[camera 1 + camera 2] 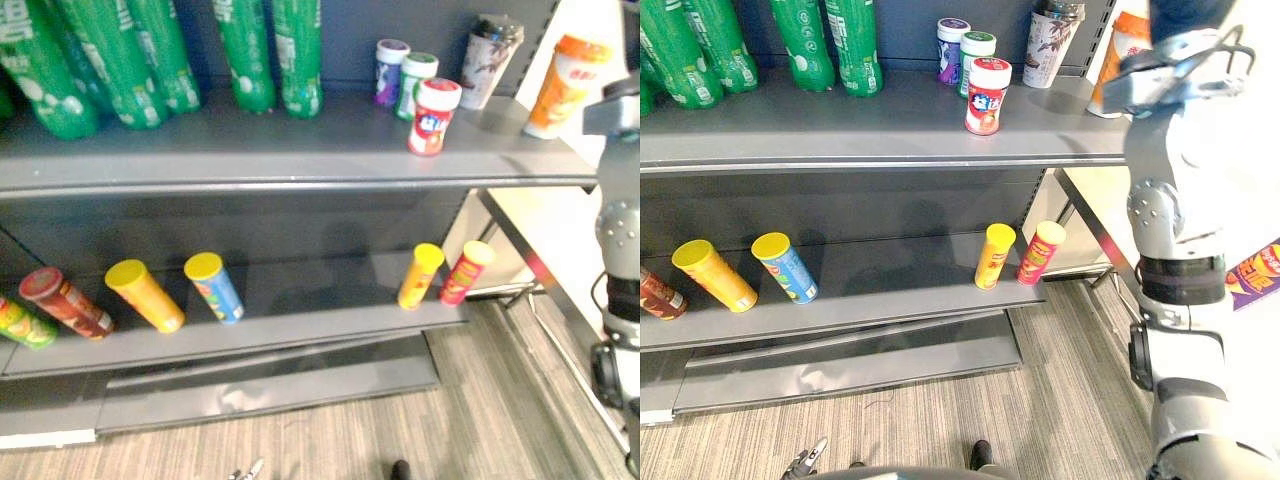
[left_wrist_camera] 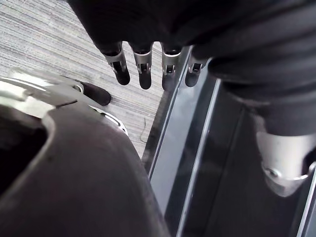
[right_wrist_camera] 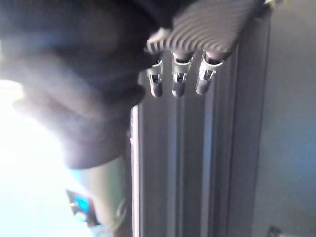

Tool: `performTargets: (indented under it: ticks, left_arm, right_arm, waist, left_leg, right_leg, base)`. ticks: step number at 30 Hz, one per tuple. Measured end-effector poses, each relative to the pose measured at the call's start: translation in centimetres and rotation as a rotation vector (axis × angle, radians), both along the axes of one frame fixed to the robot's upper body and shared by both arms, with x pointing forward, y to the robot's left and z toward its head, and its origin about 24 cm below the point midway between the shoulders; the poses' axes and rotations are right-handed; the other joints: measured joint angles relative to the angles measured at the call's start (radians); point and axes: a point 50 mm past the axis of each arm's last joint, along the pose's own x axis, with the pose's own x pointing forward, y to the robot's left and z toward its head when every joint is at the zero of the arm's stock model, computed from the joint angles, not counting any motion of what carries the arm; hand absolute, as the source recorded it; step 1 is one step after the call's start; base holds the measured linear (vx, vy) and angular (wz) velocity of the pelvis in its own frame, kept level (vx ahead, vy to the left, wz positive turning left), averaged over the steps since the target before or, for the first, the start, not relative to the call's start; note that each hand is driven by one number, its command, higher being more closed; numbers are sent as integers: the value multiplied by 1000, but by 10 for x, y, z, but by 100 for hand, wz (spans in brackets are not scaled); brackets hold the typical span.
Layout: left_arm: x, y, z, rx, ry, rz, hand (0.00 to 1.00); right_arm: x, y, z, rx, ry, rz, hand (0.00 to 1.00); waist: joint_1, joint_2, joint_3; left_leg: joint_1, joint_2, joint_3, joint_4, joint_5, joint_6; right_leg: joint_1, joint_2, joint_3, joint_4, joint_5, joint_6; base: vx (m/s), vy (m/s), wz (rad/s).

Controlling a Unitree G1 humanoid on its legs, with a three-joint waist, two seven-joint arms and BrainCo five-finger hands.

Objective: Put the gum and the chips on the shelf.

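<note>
Gum stands on the upper shelf, chips lie below. Left hand and right hand are open, empty; task looks unfinished.

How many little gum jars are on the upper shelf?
3. The purple gum jar and green gum jar stand side by side at the back; the red gum jar stands in front of them. None seems hidden.

Tops of green bottles, off-frame above.

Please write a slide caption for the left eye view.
Gum jars on the upper shelf, chip cans on the lower shelf.
</note>
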Motion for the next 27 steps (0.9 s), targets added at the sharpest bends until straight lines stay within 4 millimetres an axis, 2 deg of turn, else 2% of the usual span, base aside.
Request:
performTargets:
  ticks: [2, 5, 6, 9, 10, 12, 13, 15, 18, 19, 21, 22, 24, 27]
  left_arm:
    - [-3, 0, 0, 2, 6, 1, 0]
    - [-5, 1, -1, 3, 10, 13, 0]
    - [-6, 0, -1, 2, 13, 18, 0]
    - [-17, -1, -3, -1, 42, 46, 0]
    - [-20, -2, -4, -5, 53, 56, 0]
    - [-22, -2, -4, -6, 60, 57, 0]
    - [-22, -3, -4, -7, 61, 57, 0]
    - [-22, -4, -4, -11, 60, 57, 0]
    - [-23, -5, -4, -11, 61, 59, 0]
    - [-22, -5, -4, -10, 61, 60, 0]
    - [-21, -5, -4, -7, 58, 62, 0]
    - [-21, -5, -4, -6, 58, 63, 0]
    - [-22, -6, -4, -3, 63, 68, 0]
    - [-21, -8, -5, -3, 65, 73, 0]
  right_arm:
    - [-7, -21, -10, 71, -11, -84, 0]
    - [-18, -61, -38, 192, 23, -256, 0]
    - [-20, -68, -45, 207, 35, -291, 0]
    - [-29, -92, -99, 297, 150, -413, 0]
    - [-33, -100, -130, 323, 248, -464, 0]
    - [-38, -104, -155, 327, 324, -508, 0]
    - [-44, -107, -180, 313, 410, -529, 0]
    - [-53, -107, -214, 255, 542, -532, 0]
    - [-56, -104, -246, 196, 685, -484, 0]
    - [-56, -104, -253, 201, 716, -472, 0]
    - [-61, -103, -285, 237, 837, -450, 0]
    - [-62, -101, -293, 249, 866, -442, 0]
    - [-69, -93, -320, 282, 972, -405, 0]
    - [-74, -82, -339, 299, 1043, -367, 0]
  waist:
    - [-12, -1, -2]
    - [-15, 1, -7]
    - [-17, 1, -7]
    - [-44, 10, -30]
    - [-54, 15, -33]
    - [-63, 17, -36]
    - [-65, 22, -38]
    - [-66, 28, -43]
    - [-69, 33, -46]
    - [-68, 32, -47]
    - [-68, 33, -50]
    - [-67, 33, -51]
    - [-67, 38, -54]
    - [-67, 46, -58]
  left_leg:
    - [1, 0, 5, 0, -3, -1]
    - [11, 0, 28, 0, -8, -3]
    - [14, 0, 31, 0, -10, -3]
    - [15, 1, 53, 0, -17, -2]
    - [15, 1, 58, 0, -20, 0]
    - [17, 0, 58, 7, -25, 0]
    - [16, 0, 61, 13, -30, -1]
    - [15, -1, 65, 29, -40, -2]
    - [13, -1, 71, 46, -52, 0]
    - [12, -1, 72, 48, -53, 1]
    - [2, -3, 70, 52, -54, 1]
    - [-1, -3, 69, 54, -54, 1]
    - [-2, -4, 65, 54, -54, 1]
    - [-1, -4, 63, 54, -54, 1]
  right_leg:
    - [-2, 0, 5, 0, 0, 1]
    - [-6, 4, 26, 0, 1, 1]
    - [-5, 5, 29, 0, 1, 1]
    - [-17, 8, 49, 0, 0, 1]
    - [-17, 8, 54, 0, 0, 1]
    - [-17, 7, 54, 0, 0, 1]
    - [-17, 6, 57, 0, 0, 1]
    - [-15, 3, 62, 0, 0, 2]
    - [-14, -3, 66, 0, 0, 3]
    - [-14, -4, 67, 0, 0, 3]
    - [-15, -6, 66, 0, 0, 4]
    - [-17, -8, 64, 0, 0, 4]
    - [-17, -10, 60, 0, 1, 4]
    - [-17, -11, 58, 0, 1, 4]
  base:
    - [7, 9, -14]
    - [9, 10, -17]
    - [6, 10, -18]
    - [10, 14, -20]
    - [0, 14, -17]
    - [13, 13, -5]
    - [21, 17, -5]
    - [5, 22, -8]
    - [-7, 22, -6]
    - [0, 0, 0]
    - [-11, 3, 2]
    - [-10, 5, 5]
    - [9, 4, 5]
    - [0, 0, 0]
